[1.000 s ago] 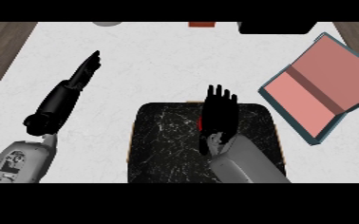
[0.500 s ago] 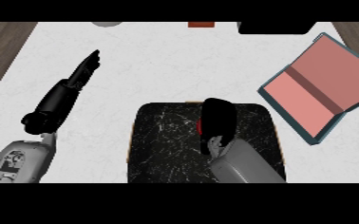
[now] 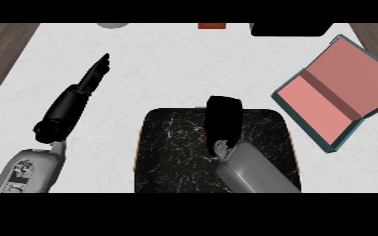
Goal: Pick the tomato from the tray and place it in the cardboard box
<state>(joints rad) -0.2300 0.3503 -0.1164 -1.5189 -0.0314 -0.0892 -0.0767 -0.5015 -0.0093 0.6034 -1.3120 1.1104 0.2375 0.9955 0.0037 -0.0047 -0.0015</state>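
On the white desk (image 3: 170,70), the left robot hand (image 3: 92,77) lies released, fingers straight. Over the black marbled tray (image 3: 170,150), the right robot hand (image 3: 223,117) curls around the tomato (image 3: 206,135), mostly hidden. The cardboard box (image 3: 328,97) sits rightmost. No writing is readable.

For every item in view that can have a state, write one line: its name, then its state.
Right hand: curled over the tomato on the tray.
Tomato: mostly hidden, on the tray.
Tray: flat on counter.
Cardboard box: open, nothing visible inside.
Left hand: open, fingers straight.
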